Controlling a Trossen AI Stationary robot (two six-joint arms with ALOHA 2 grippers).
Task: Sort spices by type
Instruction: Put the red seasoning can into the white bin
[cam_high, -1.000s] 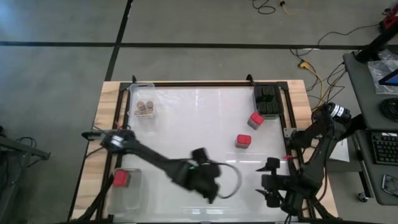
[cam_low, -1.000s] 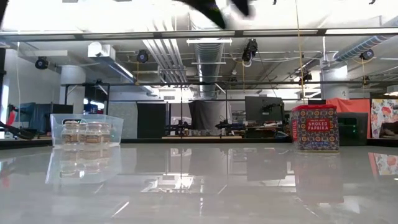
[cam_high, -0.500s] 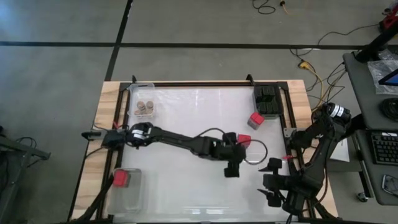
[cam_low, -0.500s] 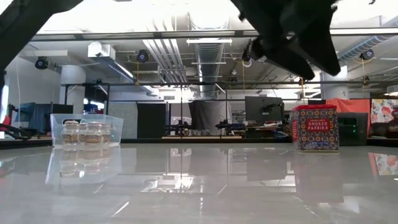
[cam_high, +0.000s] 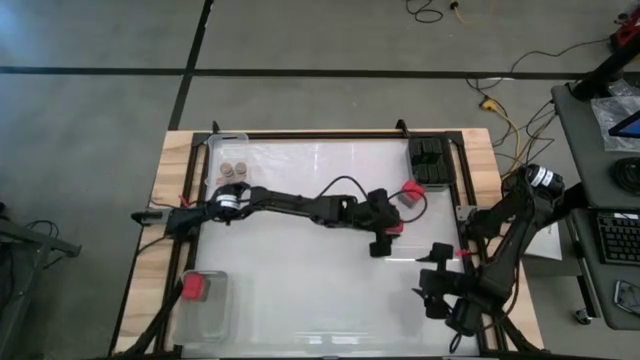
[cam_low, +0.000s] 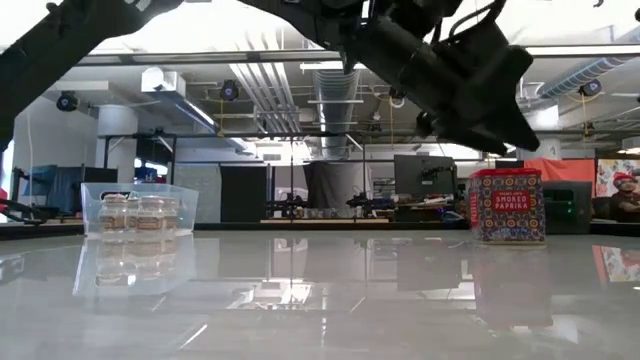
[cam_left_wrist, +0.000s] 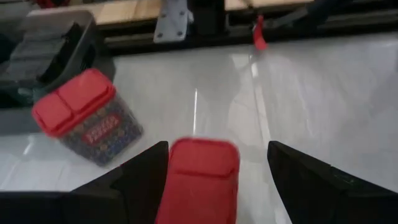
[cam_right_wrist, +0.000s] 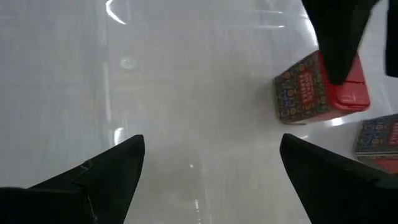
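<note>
A white table (cam_high: 300, 290) framed in wood is seen from above, with two dark robot arms reaching over it.

The left arm stretches from the table's left edge across to its right half. Its left gripper (cam_left_wrist: 214, 165) hangs over a red-topped spice tin (cam_left_wrist: 200, 180), with fingers spread apart and the tin's red lid between them; whether they touch it cannot be told. From above, this tin is almost hidden under the gripper (cam_high: 383, 232). A second red-topped tin (cam_high: 409, 192), labelled smoked paprika, stands just beyond it, nearer the right far corner, tilted in the wrist view (cam_left_wrist: 84, 118).

Containers:
- A clear tray (cam_high: 226, 143) at the left far corner holds round tan-topped jars (cam_high: 233, 171), standing upright together.
- A clear tray (cam_high: 215, 315) at the left near corner holds one red-topped tin (cam_high: 194, 288).
- A dark tray (cam_high: 430, 182) at the right far corner holds black boxy spice containers (cam_high: 429, 160), packed side by side.

The right arm waits at the right near corner. Its right gripper (cam_right_wrist: 211, 171) has fingers wide apart, holding nothing, above bare tabletop.

In the level view the jar tray (cam_low: 138, 208) sits on the left and a paprika tin (cam_low: 507, 206) on the right.
</note>
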